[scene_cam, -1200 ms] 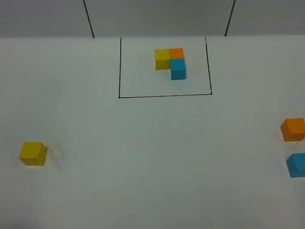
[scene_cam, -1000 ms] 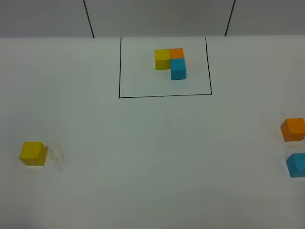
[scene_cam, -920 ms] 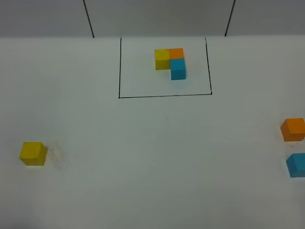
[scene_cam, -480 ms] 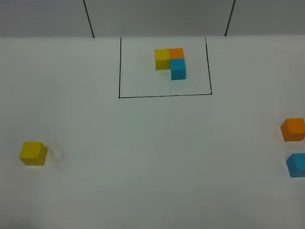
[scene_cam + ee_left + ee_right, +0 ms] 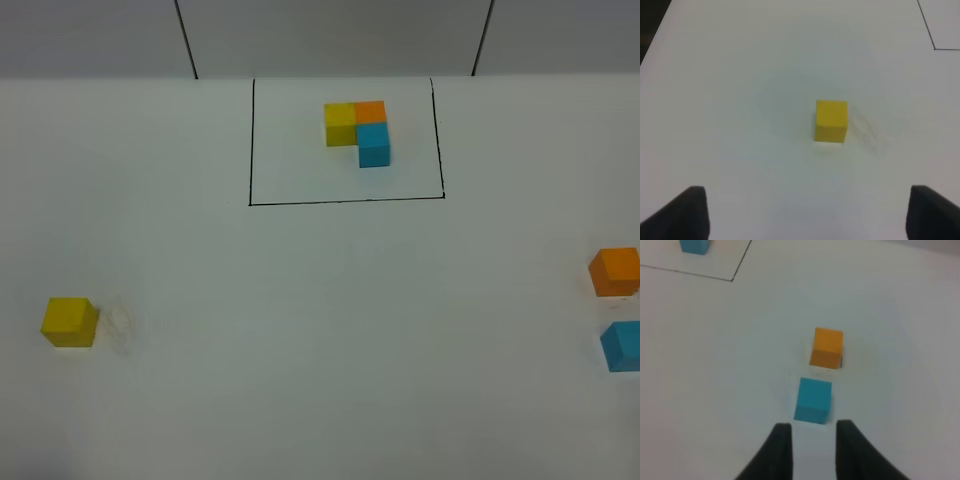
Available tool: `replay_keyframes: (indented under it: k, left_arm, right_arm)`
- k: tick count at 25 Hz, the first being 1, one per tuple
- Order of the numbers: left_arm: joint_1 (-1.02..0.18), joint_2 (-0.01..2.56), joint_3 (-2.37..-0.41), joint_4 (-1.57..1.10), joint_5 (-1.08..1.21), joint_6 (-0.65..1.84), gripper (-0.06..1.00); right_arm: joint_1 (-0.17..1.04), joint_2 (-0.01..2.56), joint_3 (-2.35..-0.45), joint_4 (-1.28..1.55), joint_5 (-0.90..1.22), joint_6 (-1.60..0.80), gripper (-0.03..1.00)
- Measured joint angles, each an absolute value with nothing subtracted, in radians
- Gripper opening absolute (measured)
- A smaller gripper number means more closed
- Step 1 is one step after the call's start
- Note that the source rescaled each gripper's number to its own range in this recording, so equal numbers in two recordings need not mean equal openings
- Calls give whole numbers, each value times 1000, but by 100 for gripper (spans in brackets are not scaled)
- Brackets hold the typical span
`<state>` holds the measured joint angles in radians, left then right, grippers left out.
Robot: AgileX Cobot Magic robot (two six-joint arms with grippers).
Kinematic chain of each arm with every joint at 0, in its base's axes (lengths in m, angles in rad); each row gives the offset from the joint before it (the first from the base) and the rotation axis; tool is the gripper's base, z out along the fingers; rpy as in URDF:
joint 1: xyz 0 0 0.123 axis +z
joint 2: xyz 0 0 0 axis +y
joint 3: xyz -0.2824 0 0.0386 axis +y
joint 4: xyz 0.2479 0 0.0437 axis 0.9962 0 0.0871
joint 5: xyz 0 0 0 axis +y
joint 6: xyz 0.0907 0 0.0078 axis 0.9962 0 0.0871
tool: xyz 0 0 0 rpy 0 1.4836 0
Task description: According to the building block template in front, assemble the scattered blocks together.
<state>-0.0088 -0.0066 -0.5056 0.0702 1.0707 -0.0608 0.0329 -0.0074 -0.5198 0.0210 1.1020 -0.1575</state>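
Sitting inside the black rectangle (image 5: 345, 201), the building block template (image 5: 372, 140) forms an L.

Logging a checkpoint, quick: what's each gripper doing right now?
Left gripper: wide open, empty.
Right gripper: jaws slightly apart, holding nothing.

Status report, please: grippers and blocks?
Left gripper open wide, facing yellow block. Right gripper slightly open, empty, near blue block. No blocks joined yet. Nothing obstructs either.

Block (image 5: 69, 322) left, seemingly two (image 5: 615, 271) (image 5: 623, 346) right, template (image 5: 357, 130) behind
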Motion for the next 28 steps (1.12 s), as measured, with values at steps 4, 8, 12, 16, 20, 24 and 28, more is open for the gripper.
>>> replay_keyframes:
  k: [4, 8, 12, 16, 20, 24, 28]
  left_arm:
    - [-9, -7, -506, 78, 1071, -61, 100]
    - [-9, -7, -506, 108, 1071, -61, 100]
    - [-9, -7, -506, 114, 1070, -61, 100]
    - [-9, -7, -506, 115, 1070, -61, 100]
    - [-9, -7, -506, 113, 1070, -61, 100]
    - [-9, -7, -506, 112, 1070, -61, 100]
    - [-9, -7, -506, 112, 1070, -61, 100]
  right_arm:
    - [33, -7, -520, 21, 1102, -158, 24]
    - [33, -7, -520, 21, 1102, -158, 24]
    - [33, -7, -520, 21, 1102, -158, 24]
    - [33, -7, -520, 21, 1102, -158, 24]
    - [33, -7, -520, 21, 1102, -158, 24]
    - [33, -7, -520, 21, 1102, -158, 24]
    - [33, -7, -520, 21, 1102, -158, 24]
